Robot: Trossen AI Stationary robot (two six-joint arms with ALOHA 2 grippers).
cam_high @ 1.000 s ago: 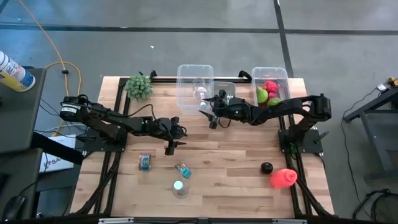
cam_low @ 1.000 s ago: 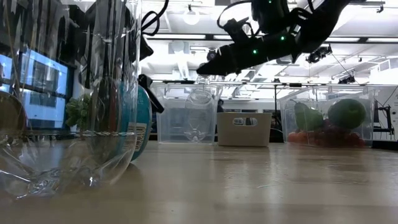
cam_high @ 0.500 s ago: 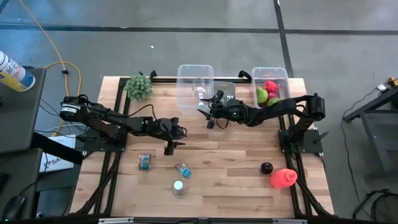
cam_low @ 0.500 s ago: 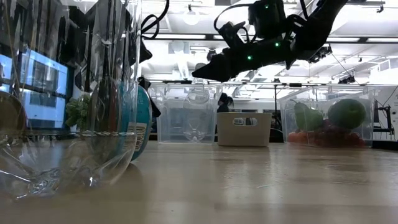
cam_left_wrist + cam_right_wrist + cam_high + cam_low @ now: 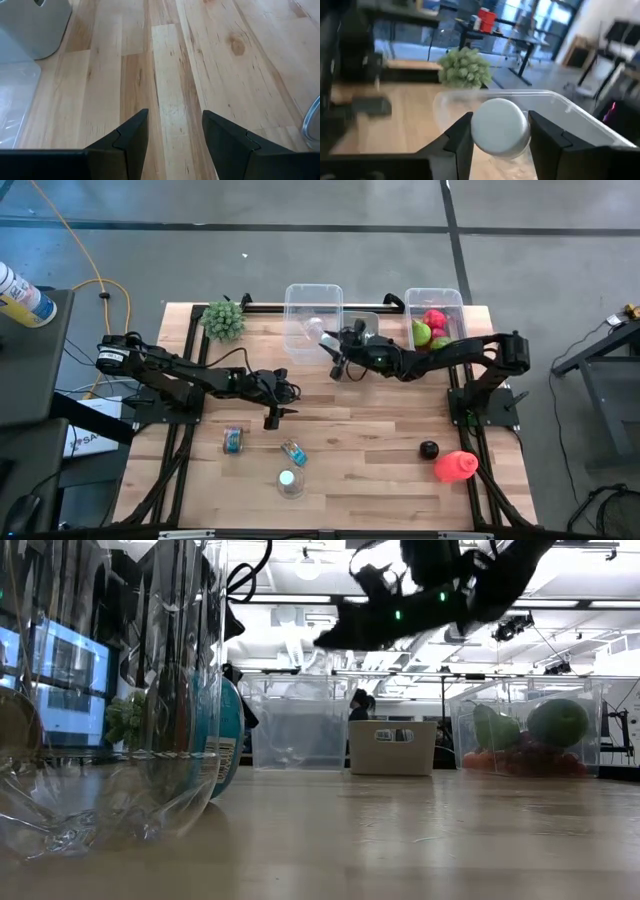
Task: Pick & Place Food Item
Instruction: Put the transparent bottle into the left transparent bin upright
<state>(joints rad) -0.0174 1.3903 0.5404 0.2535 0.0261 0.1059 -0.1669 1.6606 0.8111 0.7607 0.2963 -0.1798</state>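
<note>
I see my right gripper (image 5: 498,145) clamped on a clear bottle's white cap (image 5: 500,125), at twelve o'clock. My left gripper (image 5: 173,135) hangs parted, empty, mid-table.

Both arms matte black, jointed tubular links w/ black cables looped along them. Left arm (image 5: 190,380) has a round silver-faced motor housing at its base; right arm (image 5: 460,352) shows small green LEDs on the wrist in low view. Fingers (image 5: 132,135) dark, flat, angular w/ stepped inner edges.
</note>
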